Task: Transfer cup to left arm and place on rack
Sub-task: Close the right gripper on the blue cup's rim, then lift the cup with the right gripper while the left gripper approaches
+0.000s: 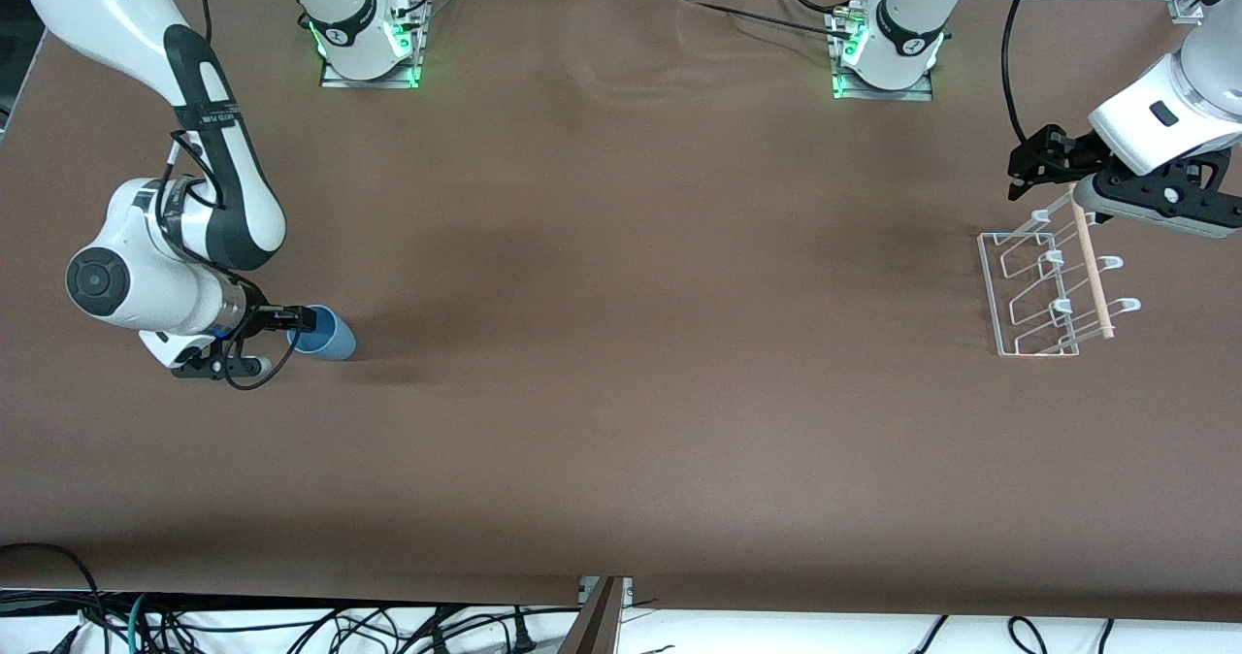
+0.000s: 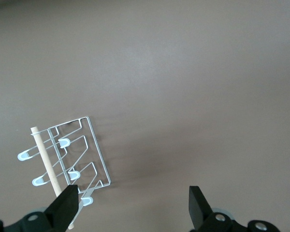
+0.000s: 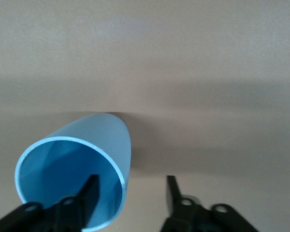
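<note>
Cup [image 1: 328, 336] [image 3: 99, 140]: light blue, just below mid-height of the front view, toward the right arm's end of the desk [image 1: 621, 363]. Standing upright on the brown surface, open mouth turned to the right end effector [image 1: 291, 321] [image 3: 130, 193]. Not lifted.

Right end effector: low over the desk at the cup's mouth. Fingers apart, astride the rim: one black finger [image 3: 89, 191] inside the mouth, the other outside the wall with a visible gap to it. Not clamped on the cup. Right arm [image 1: 209, 149]: reaching down from its base in the upper part of the front view.

Rack [image 1: 1019, 295] [image 2: 94, 145]: white wire frame with rows of hooked pegs, at about mid-height of the front view, toward the left arm's end of the desk. Standing on the surface, well apart from the cup. Pale wooden dowel [image 1: 1092, 266] [image 2: 46, 159] across its top. No cup on any peg.

Left end effector [image 1: 1030, 171] [image 2: 133, 198]: in the air over the end of the rack that points to the upper part of the front view. Black fingers spread wide, holding nothing. Left arm [image 1: 1164, 111]: waiting there, white housing above the dowel's upper end.
</note>
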